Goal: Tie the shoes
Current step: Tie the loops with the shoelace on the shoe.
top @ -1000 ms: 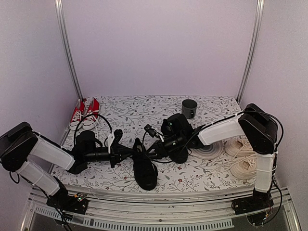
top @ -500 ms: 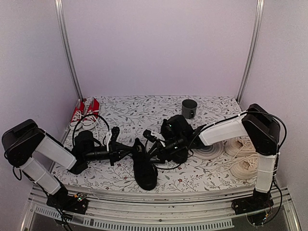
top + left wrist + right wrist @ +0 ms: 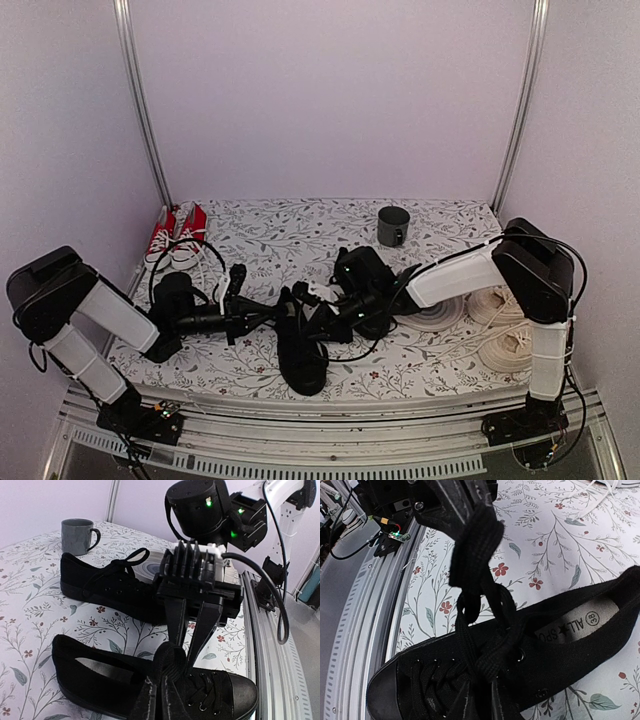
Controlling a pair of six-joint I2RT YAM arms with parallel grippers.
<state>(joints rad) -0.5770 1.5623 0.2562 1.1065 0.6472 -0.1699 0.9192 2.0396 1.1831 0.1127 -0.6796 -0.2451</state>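
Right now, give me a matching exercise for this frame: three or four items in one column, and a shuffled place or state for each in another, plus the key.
Items:
1. grey mug
2. red sneakers
3. cream rope coils
4. near black shoe

Places or states:
A. far left corner of the table
B. between the two grippers, its lace pulled up
C. right edge, beside the right arm
D. upright near the back edge

Pairs: 1-D, 2-A, 3-C, 4-B
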